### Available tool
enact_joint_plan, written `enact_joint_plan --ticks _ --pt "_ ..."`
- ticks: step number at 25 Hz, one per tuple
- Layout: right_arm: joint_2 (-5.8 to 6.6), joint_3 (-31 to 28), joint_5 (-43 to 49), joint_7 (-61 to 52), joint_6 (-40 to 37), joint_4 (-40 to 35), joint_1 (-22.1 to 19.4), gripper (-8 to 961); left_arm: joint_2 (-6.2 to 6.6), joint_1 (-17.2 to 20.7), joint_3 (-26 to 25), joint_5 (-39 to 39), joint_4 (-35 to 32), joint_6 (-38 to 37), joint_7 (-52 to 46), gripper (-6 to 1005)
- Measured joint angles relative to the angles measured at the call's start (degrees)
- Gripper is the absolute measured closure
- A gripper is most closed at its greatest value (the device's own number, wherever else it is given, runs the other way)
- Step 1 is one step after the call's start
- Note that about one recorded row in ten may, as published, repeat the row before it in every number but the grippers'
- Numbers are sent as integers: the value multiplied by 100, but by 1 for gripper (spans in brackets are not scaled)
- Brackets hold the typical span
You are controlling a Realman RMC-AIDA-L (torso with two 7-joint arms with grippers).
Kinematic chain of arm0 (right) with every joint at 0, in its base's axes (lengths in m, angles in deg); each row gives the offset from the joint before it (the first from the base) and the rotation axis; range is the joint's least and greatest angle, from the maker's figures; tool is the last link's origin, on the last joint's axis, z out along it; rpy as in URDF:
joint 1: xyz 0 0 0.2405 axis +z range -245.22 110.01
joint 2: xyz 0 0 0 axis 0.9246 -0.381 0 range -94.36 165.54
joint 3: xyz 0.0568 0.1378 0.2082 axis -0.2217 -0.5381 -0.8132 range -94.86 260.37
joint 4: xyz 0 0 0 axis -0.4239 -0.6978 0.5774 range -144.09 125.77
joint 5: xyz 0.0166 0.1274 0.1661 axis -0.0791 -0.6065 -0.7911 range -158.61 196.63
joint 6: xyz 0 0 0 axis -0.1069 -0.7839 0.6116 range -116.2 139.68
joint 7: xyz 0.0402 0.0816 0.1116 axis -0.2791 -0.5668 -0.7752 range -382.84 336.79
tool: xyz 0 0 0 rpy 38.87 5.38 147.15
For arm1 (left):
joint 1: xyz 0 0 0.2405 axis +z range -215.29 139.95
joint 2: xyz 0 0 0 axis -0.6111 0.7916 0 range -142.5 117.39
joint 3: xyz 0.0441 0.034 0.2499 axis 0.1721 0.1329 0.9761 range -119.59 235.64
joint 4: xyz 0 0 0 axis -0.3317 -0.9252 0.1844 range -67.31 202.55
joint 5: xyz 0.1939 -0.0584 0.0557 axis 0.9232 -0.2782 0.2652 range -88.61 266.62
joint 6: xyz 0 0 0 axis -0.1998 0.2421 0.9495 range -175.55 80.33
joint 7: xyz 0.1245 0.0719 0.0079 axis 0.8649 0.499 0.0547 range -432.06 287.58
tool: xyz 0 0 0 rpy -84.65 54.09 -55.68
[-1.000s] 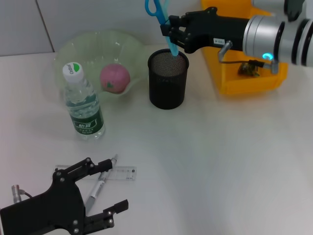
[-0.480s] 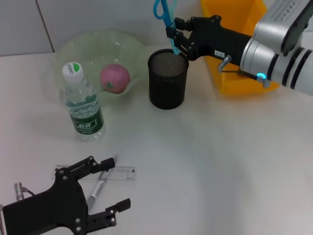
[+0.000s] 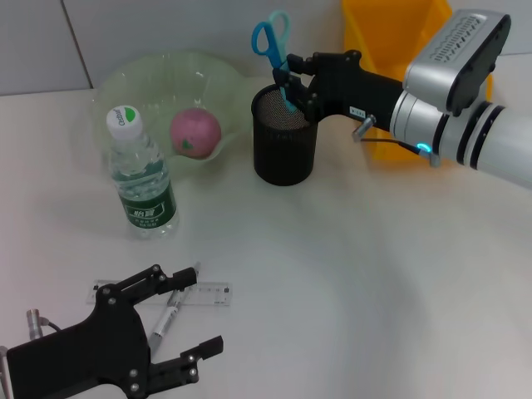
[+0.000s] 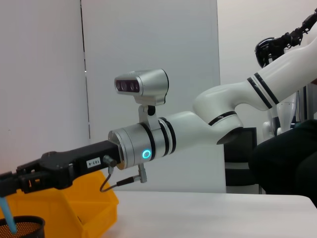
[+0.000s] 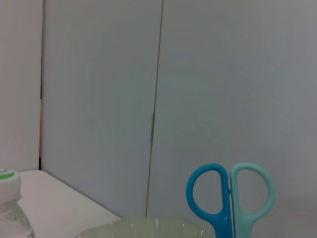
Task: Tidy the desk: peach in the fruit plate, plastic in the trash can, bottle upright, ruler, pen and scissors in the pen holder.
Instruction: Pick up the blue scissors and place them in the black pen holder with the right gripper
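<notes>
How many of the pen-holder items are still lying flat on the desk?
2: the ruler and the pen lie crossed by the left gripper. The scissors stand blades-down in the pen holder, held by the right gripper.

White arm [image 3: 490, 141], blk bands, blue LED [image 3: 423, 150]; blk grippers.

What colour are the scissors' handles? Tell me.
The scissors have one blue handle and one lighter turquoise handle, best seen in the right wrist view.

black mesh pen holder [image 3: 285, 141], clear plastic bottle [image 3: 143, 179]
</notes>
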Motion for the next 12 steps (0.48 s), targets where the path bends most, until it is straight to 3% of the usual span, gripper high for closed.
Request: enact_joint_plan --ticks 8,12 --pt "20 106 55 -315 -104 -105 -149 731 6 0 -8 0 3 0 -12 212" --pt "42 143 130 -544 -289 -244 -271 606 9 0 -9 -1 3 -1 -13 213"
